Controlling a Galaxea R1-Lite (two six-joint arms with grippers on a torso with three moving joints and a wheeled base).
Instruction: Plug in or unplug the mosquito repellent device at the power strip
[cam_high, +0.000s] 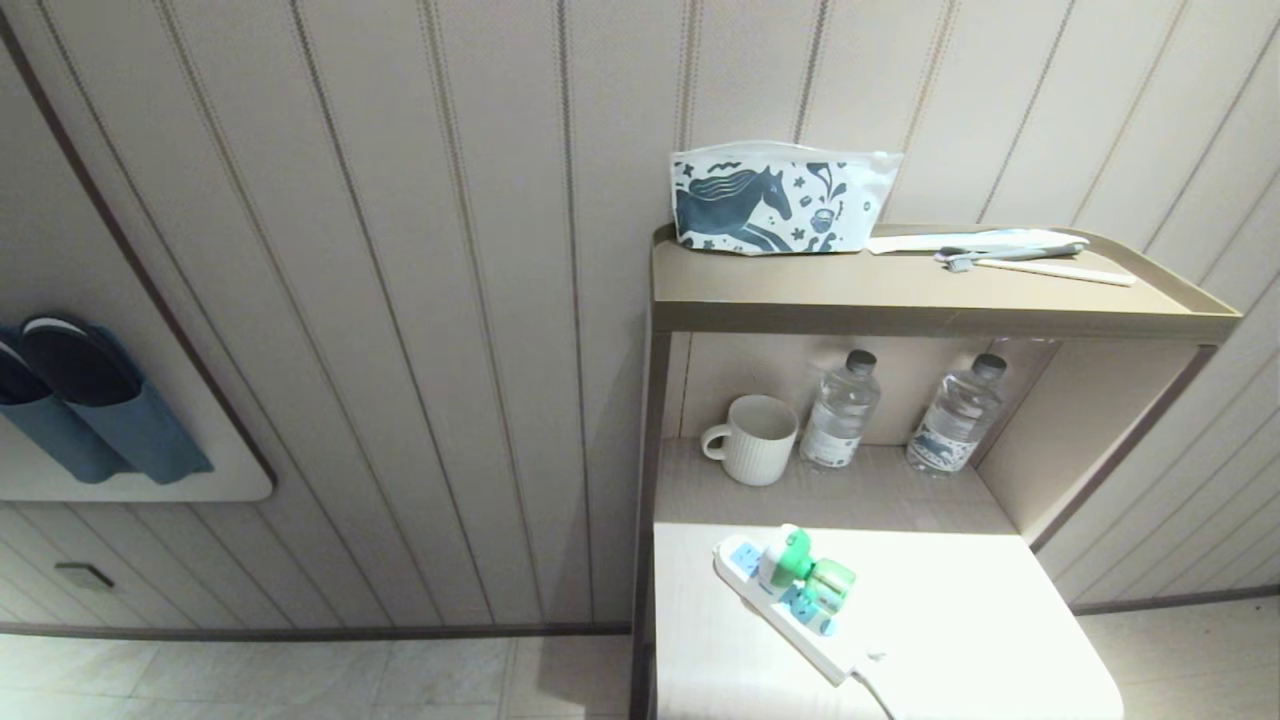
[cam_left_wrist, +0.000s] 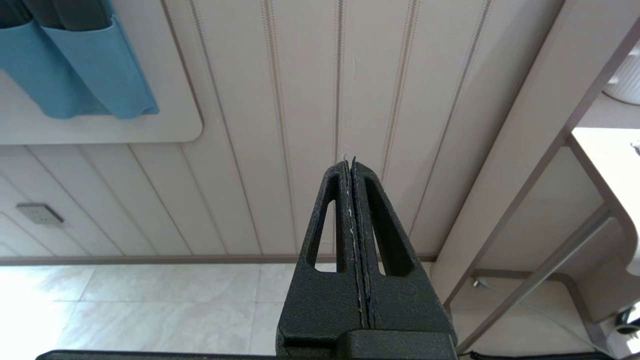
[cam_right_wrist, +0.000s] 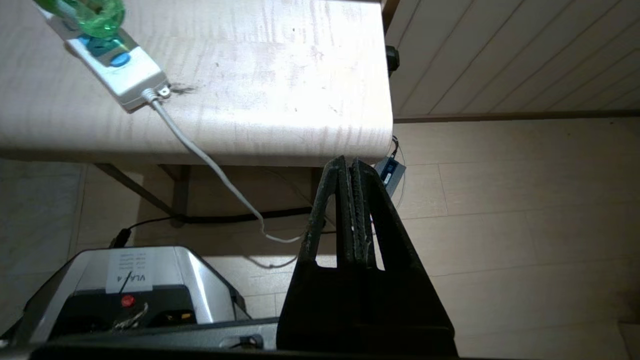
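The mosquito repellent device (cam_high: 800, 570), white with a green cap and a green bottle, sits plugged into the white power strip (cam_high: 790, 615) on the low tabletop. In the right wrist view the device (cam_right_wrist: 92, 12) and the power strip (cam_right_wrist: 122, 67) lie at the table's far corner. My right gripper (cam_right_wrist: 348, 161) is shut and empty, below the table's front edge over the floor, well clear of the strip. My left gripper (cam_left_wrist: 351, 161) is shut and empty, parked facing the panelled wall. Neither arm shows in the head view.
A white cord (cam_right_wrist: 200, 155) runs from the strip over the table edge to the floor. On the shelf behind stand a white mug (cam_high: 752, 438) and two water bottles (cam_high: 840, 410). A horse-print pouch (cam_high: 775, 200) and a toothbrush (cam_high: 1040, 265) lie on the top shelf. My base (cam_right_wrist: 135, 285) is below.
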